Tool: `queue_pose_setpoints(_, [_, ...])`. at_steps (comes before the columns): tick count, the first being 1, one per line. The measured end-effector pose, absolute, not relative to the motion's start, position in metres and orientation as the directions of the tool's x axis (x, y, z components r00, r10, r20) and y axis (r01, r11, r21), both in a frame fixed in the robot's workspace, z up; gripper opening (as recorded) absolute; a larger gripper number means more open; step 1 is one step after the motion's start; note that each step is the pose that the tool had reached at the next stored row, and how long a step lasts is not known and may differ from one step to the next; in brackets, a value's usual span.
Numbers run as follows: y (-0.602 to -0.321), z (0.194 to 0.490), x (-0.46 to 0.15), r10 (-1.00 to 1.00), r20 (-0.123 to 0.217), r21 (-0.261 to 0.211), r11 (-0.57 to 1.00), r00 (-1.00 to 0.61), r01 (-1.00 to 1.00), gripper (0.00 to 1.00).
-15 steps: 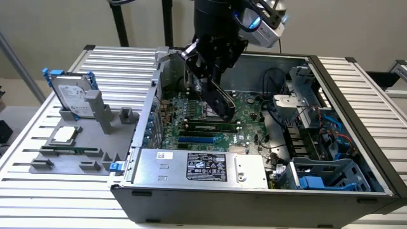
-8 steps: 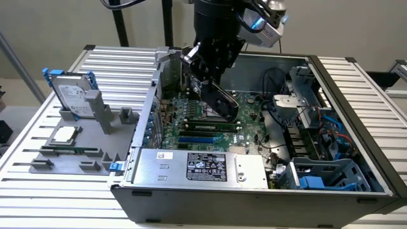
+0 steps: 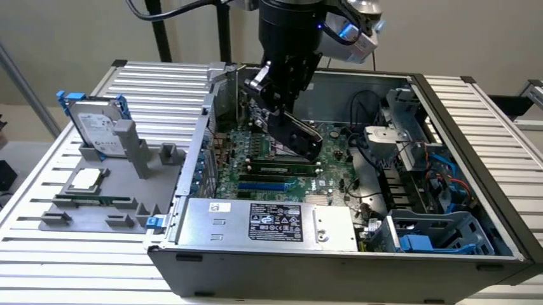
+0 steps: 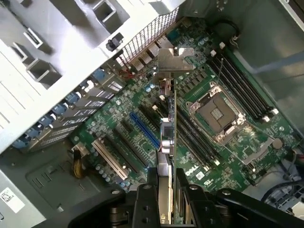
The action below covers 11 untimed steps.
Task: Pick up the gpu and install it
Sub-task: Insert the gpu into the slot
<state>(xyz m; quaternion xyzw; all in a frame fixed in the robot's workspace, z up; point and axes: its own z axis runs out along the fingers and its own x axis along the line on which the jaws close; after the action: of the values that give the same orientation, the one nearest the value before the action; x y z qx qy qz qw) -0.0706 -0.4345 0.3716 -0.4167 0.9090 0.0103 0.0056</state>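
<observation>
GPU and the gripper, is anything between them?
Nothing. In the wrist view the gripper is shut directly on the gpu, clamping both its faces, and holds it over the motherboard.

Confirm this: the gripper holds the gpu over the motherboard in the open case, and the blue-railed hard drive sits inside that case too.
Wrong on the hard drive: in the exterior view it stands on the grey fixture outside the case, on that view's left. The gripper does hold the gpu over the motherboard in the open case.
</observation>
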Motion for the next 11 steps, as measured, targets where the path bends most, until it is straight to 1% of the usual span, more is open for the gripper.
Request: queue_pose_setpoints(11, [-0.4345, 0.3656, -0.0706, -0.872, -0.023, 0.009, 0.490, -0.490, -0.872, 0.00])
